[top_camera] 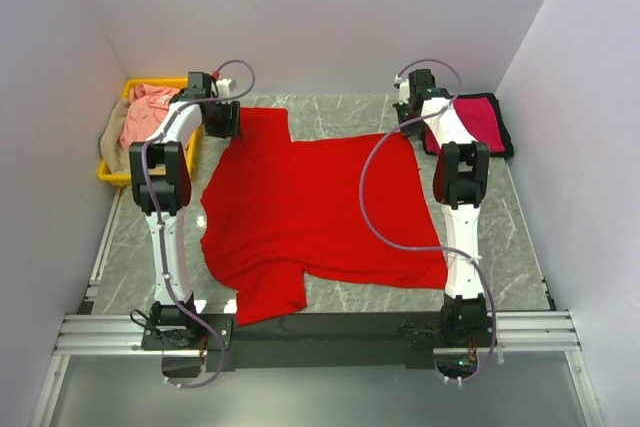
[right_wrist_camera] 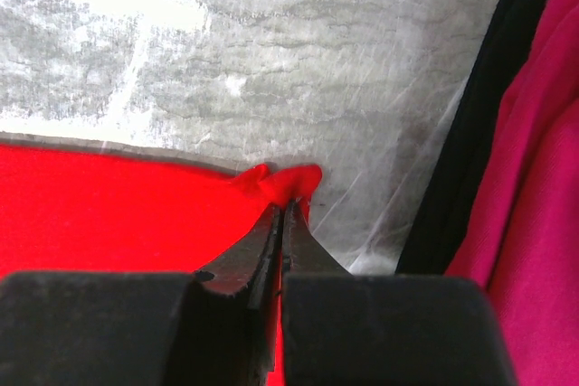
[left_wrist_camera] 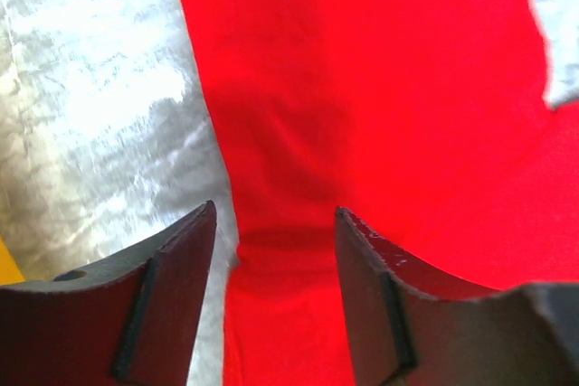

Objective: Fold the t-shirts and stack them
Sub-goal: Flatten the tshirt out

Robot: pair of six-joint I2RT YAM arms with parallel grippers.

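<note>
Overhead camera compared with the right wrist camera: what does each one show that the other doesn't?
Only the overhead view shows the whole red shirt spread flat, the left gripper at its far left edge, and the yellow bin holding a pink shirt and a tan shirt. Only the right wrist view shows the right gripper pinched shut on a bunched corner of the red shirt. Both show the red shirt, the magenta shirt off to its right, and the grey table.
</note>
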